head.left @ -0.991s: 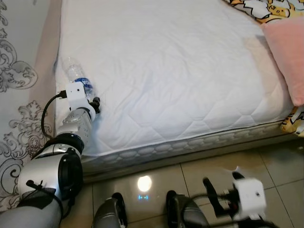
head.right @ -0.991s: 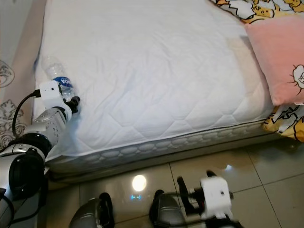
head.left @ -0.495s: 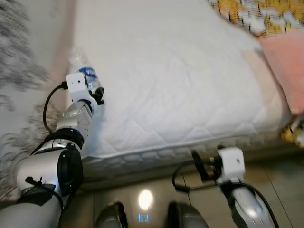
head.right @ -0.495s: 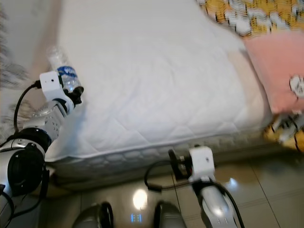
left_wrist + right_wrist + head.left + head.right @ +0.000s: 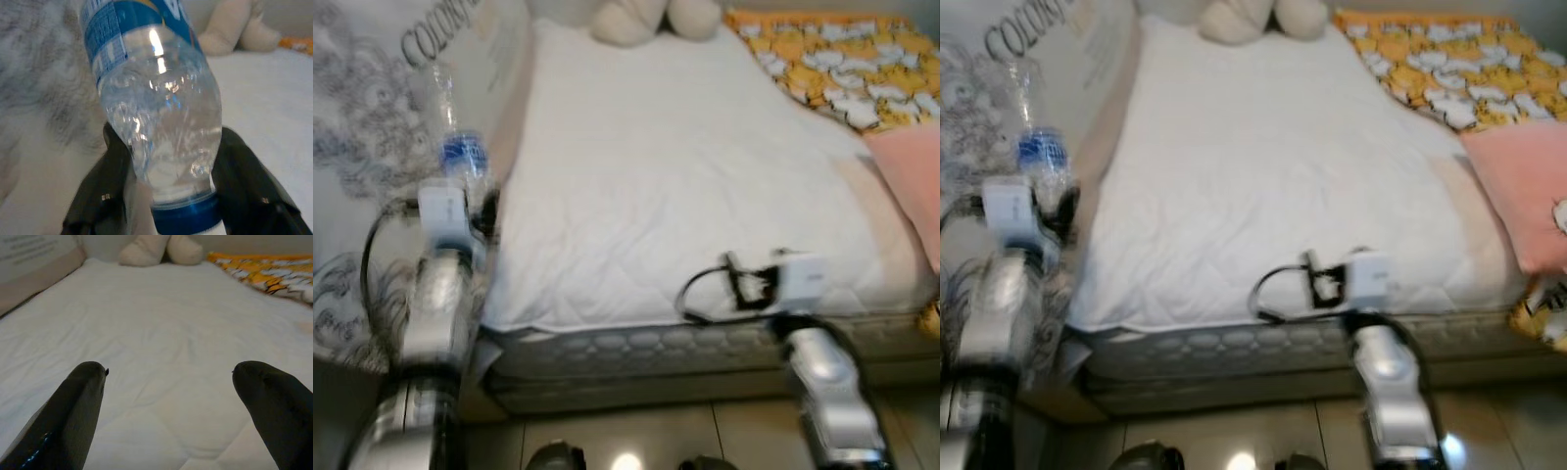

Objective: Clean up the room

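A clear plastic water bottle with a blue label is held in the air beside the bed's left edge, my left gripper shut on it. In the left wrist view the black fingers clamp the bottle near its blue cap. My right gripper is open at the near edge of the white mattress. Seen from the right wrist, its fingers stand wide apart with nothing between them, only the mattress ahead.
A cream plush toy lies at the head of the bed. A yellow patterned blanket and a pink pillow lie on the right. Grey patterned fabric with lettering hangs left of the bed. Tiled floor runs along the front.
The camera has tilted up towards the head of the bed. My left gripper has lifted the bottle off the mattress. My right arm has moved forward and a little up to the mattress edge.
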Controlling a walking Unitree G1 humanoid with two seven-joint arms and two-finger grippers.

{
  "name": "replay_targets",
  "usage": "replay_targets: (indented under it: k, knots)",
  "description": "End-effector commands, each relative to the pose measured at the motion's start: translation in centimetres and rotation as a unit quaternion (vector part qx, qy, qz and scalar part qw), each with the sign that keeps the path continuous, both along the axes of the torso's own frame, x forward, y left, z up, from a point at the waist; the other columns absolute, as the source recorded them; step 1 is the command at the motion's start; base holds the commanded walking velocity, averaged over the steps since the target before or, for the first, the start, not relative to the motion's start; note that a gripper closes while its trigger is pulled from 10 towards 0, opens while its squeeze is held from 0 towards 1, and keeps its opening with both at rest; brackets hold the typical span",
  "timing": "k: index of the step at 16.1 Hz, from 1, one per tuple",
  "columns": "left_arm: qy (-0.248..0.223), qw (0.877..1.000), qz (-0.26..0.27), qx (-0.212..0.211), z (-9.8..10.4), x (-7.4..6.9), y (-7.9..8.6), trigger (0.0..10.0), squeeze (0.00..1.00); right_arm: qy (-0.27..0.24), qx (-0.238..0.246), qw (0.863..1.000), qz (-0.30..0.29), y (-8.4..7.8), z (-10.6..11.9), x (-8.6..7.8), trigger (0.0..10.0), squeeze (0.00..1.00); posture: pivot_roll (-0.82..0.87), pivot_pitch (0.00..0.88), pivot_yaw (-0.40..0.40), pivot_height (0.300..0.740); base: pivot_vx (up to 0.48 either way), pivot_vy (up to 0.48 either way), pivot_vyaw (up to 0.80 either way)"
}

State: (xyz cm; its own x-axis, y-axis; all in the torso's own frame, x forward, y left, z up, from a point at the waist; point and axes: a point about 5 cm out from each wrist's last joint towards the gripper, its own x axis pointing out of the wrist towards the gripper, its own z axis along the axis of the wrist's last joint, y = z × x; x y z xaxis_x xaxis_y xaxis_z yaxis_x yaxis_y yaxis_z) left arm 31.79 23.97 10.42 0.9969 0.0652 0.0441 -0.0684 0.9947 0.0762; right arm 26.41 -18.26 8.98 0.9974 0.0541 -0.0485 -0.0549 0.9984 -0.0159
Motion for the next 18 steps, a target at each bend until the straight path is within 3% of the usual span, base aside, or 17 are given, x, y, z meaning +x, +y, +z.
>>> replay_targets:
  k: [1, 2, 3, 4, 6, 7, 8, 11, 18]
  knots:
    - [-0.053, 0.998, -0.02, 0.025, 2.4, 0.4, -1.0, 0.0, 0.0, -0.013, 0.011, 1.0, -0.005, -0.1, 0.5, 0.1, 10.0, 0.0, -0.08, 0.0, 0.026, 0.74, 0.0, 0.0, 0.0]
    - [-0.061, 0.996, -0.038, 0.058, 1.7, -1.0, -1.6, 0.0, 0.0, -0.009, 0.044, 0.999, -0.013, -0.3, 0.5, 0.3, 10.0, 0.0, -0.08, 0.0, 0.022, 0.74, 0.0, 0.0, 0.0]
    - [-0.045, 0.993, -0.082, 0.078, -0.5, -4.1, -3.5, 0.0, 0.0, -0.004, 0.083, 0.996, -0.021, -0.6, 0.4, 0.5, 10.0, 0.0, -0.08, 0.0, 0.017, 0.74, 0.0, 0.0, 0.0]
    - [-0.02, 0.993, -0.101, 0.06, -1.8, -5.5, -5.0, 0.0, 0.0, -0.003, 0.071, 0.997, -0.013, -0.5, 0.3, 0.6, 10.0, 0.0, -0.07, 0.0, 0.013, 0.74, 0.0, 0.0, 0.0]
    - [0.0, 0.992, -0.113, 0.048, -2.0, -5.7, -6.5, 0.0, 0.0, -0.004, 0.044, 0.999, 0.0, -0.2, 0.1, 0.7, 10.0, 0.0, -0.07, 0.0, 0.005, 0.74, 0.0, 0.0, 0.0]
    - [-0.004, 0.994, -0.107, 0.03, -1.6, -5.3, -6.7, 4.7, 0.0, -0.002, 0.039, 0.999, 0.007, 0.3, -0.2, 0.8, 10.0, 0.0, -0.07, 0.0, 0.007, 0.74, 0.0, 0.0, 0.0]
    - [-0.015, 0.994, -0.106, 0.027, -0.9, -5.0, -6.9, 10.0, 0.0, 0.002, 0.037, 0.999, 0.016, 0.9, -0.4, 0.9, 10.0, 0.0, -0.07, 0.0, 0.01, 0.74, 0.0, 0.0, 0.0]
    - [-0.013, 0.995, -0.1, 0.026, -0.4, -4.5, -6.7, 10.0, 0.0, 0.013, 0.038, 0.999, 0.019, 1.1, -1.0, 0.7, 10.0, 0.0, -0.08, 0.0, 0.018, 0.74, 0.0, 0.0, 0.0]
    - [0.012, 0.994, -0.106, 0.016, -1.4, -4.7, -7.6, 10.0, 0.0, 0.031, 0.029, 0.999, 0.02, 0.9, -1.9, 0.4, 10.0, 0.0, -0.09, 0.0, 0.018, 0.74, 0.0, -0.48, 0.0]
